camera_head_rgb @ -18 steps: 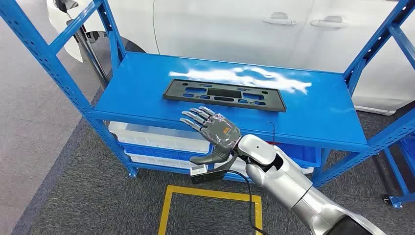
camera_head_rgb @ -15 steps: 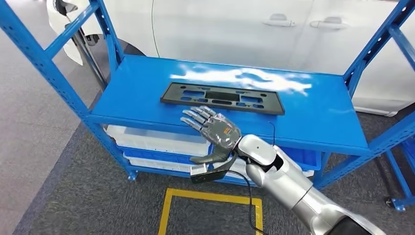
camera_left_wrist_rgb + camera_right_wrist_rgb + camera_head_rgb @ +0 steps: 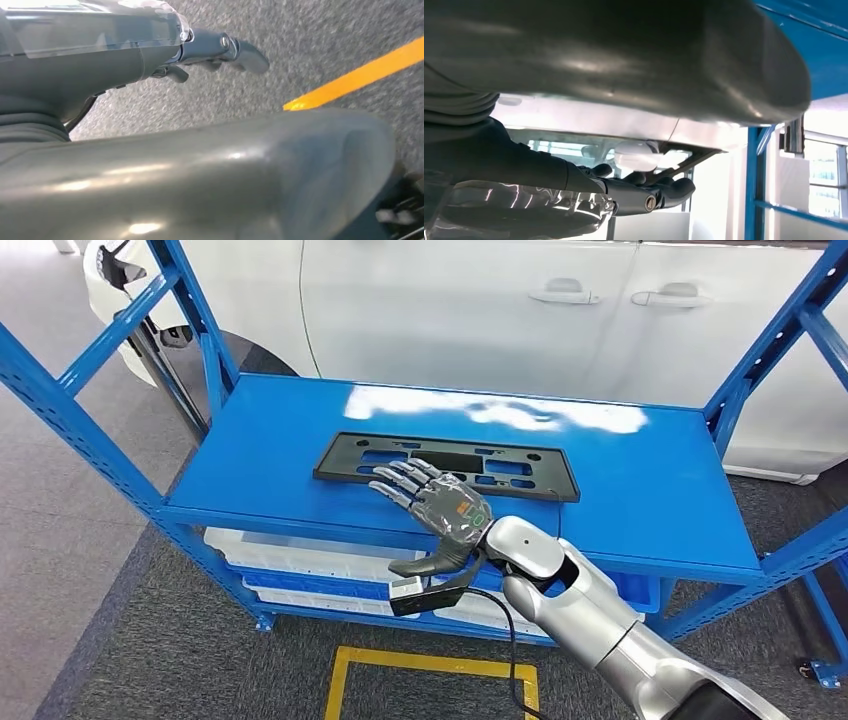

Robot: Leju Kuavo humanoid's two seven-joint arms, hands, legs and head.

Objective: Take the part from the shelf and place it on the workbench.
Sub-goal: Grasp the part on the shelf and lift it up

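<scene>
A white car (image 3: 520,310) stands behind a blue metal shelf (image 3: 640,490) on a grey carpeted floor (image 3: 150,660), where a yellow taped line (image 3: 430,655) marks out a square in front of the rack. On the shelf's top level lies the part (image 3: 350,455), a flat black rectangular frame with cut-out slots, set flat toward the front of the blue surface, its long side running along the shelf's front edge. White light glares on the blue surface behind it. Under the top level, white bins (image 3: 300,540) sit on the lower level.

The right hand (image 3: 440,510) reaches in on its silver arm, palm down, over the front edge of the shelf. Its fingers (image 3: 400,480) are spread and stretched forward, holding nothing; their tips overlap the near edge of the part in the head view, but whether they touch it cannot be told. The thumb (image 3: 425,562) hangs out below the shelf's edge. In the right wrist view the dark fingers (image 3: 669,190) point ahead beneath the thick thumb.

The left hand (image 3: 150,55) hangs over the carpet near the yellow line, its dark fingers (image 3: 240,52) extended, with nothing seen in them; how far apart they stand I cannot tell.
</scene>
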